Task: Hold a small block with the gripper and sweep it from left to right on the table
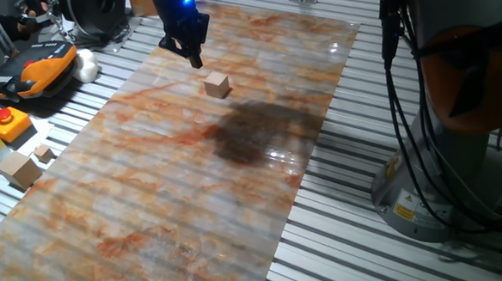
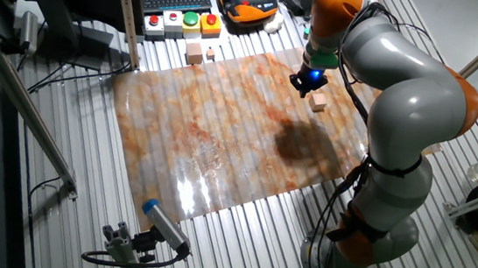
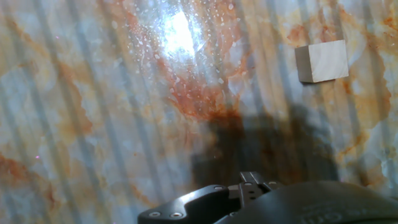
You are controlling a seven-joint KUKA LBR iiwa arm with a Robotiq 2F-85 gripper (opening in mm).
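Note:
The small block (image 1: 217,85) is a light-tan wooden cube that rests alone on the marbled orange and grey table (image 1: 151,206). My black gripper (image 1: 184,54), with its blue light on, hovers just behind and to the left of the block, apart from it. Its fingers are shut and hold nothing. In the other fixed view the gripper (image 2: 305,85) sits just up-left of the block (image 2: 317,102). In the hand view the block (image 3: 321,62) lies at the upper right on the table (image 3: 93,124). Only the black gripper body shows at the bottom edge there.
A larger tan block (image 1: 20,168) and a tiny cube (image 1: 43,153) lie on the slats left of the sheet. A button box (image 1: 7,123) and an orange pendant (image 1: 40,65) sit beyond them. The robot base (image 1: 442,165) stands at the right.

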